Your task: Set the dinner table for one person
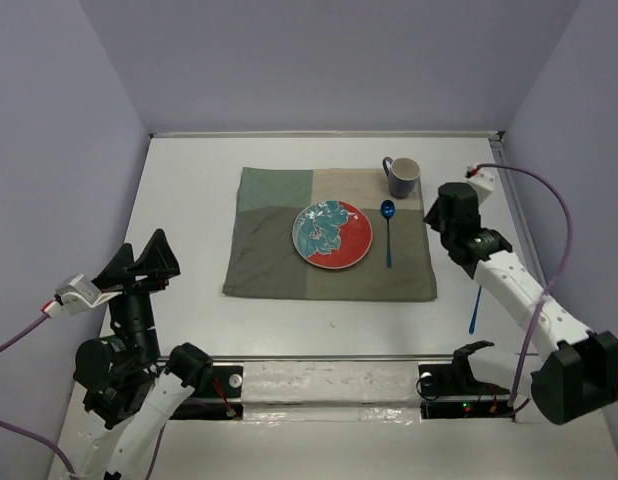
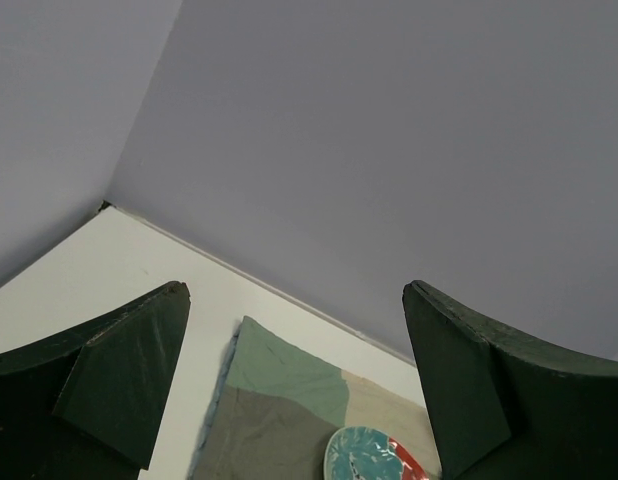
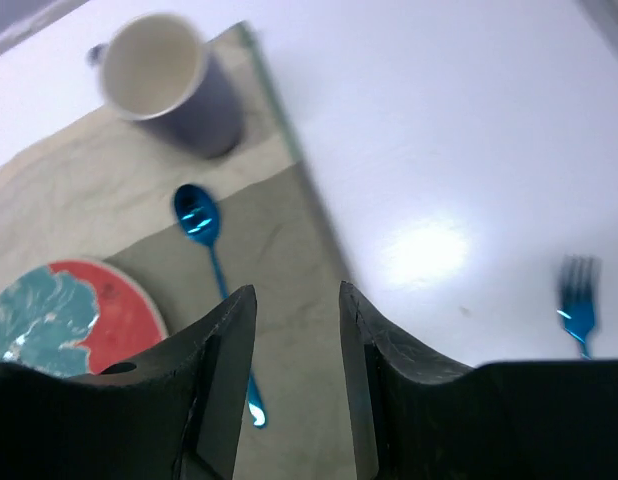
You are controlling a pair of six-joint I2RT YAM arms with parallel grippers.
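Observation:
The white dinner table (image 1: pixel 189 200) carries an olive-green patch placemat (image 1: pixel 269 260). On the placemat lie a red and teal plate (image 1: pixel 332 235), a blue spoon (image 1: pixel 388 232) right of the plate, and a grey mug (image 1: pixel 402 177) at the back right corner. A blue fork (image 1: pixel 474 312) lies on the bare table to the right, partly under my right arm. My right gripper (image 1: pixel 439 215) hovers over the placemat's right edge, open and empty (image 3: pixel 297 305); the spoon (image 3: pixel 204 222) and the fork (image 3: pixel 577 305) show on either side of it. My left gripper (image 1: pixel 149 258) is wide open and empty (image 2: pixel 297 300), raised at the near left.
Lavender walls (image 1: pixel 319 60) border the table on three sides. The mug (image 3: pixel 169 80) stands upright just beyond the spoon. A purple cable (image 1: pixel 549 200) loops above the right arm. The arm bases and a metal rail (image 1: pixel 329 385) line the near edge.

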